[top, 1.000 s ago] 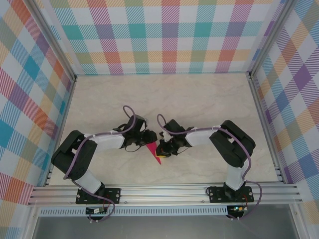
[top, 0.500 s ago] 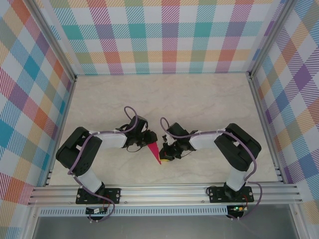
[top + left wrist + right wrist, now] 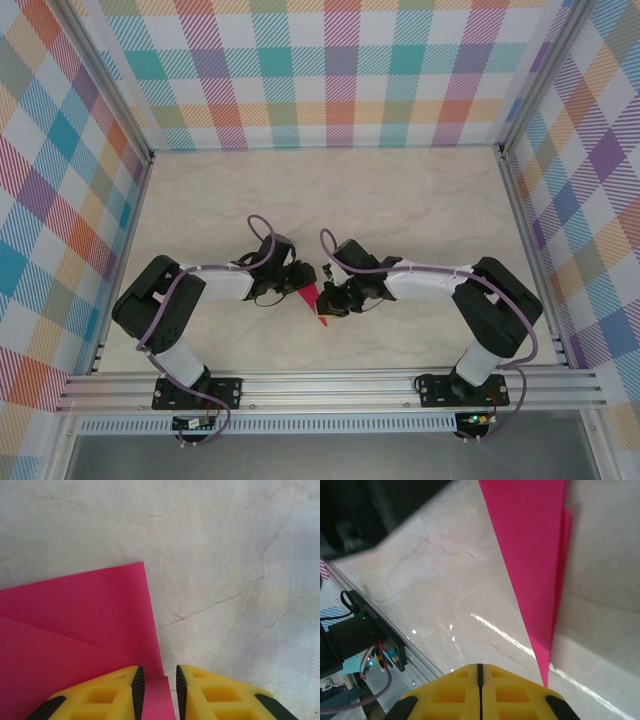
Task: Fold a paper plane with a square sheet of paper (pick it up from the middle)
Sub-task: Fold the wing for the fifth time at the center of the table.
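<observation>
Pink is the thing to look for from the top camera: the paper plane [image 3: 316,307] is a narrow dart lying on the marble-look table [image 3: 400,200], near the front edge, with its point aimed toward the arm bases. Both arms reach in toward it. The left gripper [image 3: 305,280] is at its wide far end and the right gripper [image 3: 329,299] is just beside its right edge.

Left wrist cam: the paper plane [image 3: 75,630] fills the lower left, flat on the table [image 3: 225,555], with one crease running across it. The left gripper [image 3: 156,690] has its yellow fingers [image 3: 110,697] a narrow gap apart, straddling the paper's right edge. Paper and a sliver of table show through the gap, so it's not pinching.

Right wrist cam: the right gripper [image 3: 480,672] has its fingers pressed together, just a seam between them, nothing in there. The paper plane [image 3: 530,555] runs down from the top, and its tip ends just beside the fingers on the right.
</observation>
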You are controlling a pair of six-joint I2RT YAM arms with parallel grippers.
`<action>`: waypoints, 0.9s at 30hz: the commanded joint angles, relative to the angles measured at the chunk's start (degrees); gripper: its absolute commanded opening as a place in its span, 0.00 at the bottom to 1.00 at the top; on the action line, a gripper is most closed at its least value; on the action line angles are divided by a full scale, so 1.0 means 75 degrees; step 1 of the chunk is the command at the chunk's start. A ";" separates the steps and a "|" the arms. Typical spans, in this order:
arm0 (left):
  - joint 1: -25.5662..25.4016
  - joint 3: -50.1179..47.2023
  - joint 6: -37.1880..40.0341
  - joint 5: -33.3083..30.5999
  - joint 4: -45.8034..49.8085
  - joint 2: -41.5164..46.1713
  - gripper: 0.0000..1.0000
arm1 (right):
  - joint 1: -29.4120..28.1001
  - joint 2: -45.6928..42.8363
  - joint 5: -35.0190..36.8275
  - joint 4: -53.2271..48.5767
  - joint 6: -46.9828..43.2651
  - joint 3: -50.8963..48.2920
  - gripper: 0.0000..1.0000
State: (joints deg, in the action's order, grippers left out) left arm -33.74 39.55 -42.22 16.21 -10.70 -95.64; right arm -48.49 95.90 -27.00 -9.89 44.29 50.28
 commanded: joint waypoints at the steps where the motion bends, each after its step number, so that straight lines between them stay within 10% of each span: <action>1: -0.0037 -0.0373 0.0157 -0.0438 0.0630 -0.0315 0.27 | -0.0005 0.0593 -0.0148 0.0128 0.0004 0.0215 0.08; 15: -0.0037 -0.0359 0.0239 -0.0372 0.0669 -0.0042 0.29 | -0.0001 -0.0189 -0.0792 0.0163 -0.0057 -0.1570 0.11; 27: -0.0480 0.0461 -0.0315 -0.1603 0.3238 0.2813 0.60 | 0.0163 -0.1894 0.2986 -0.1177 -0.0271 -0.0933 0.26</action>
State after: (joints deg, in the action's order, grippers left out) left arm -35.81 40.80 -42.41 10.61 5.10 -78.70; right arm -47.81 83.44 -13.37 -15.68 42.76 41.93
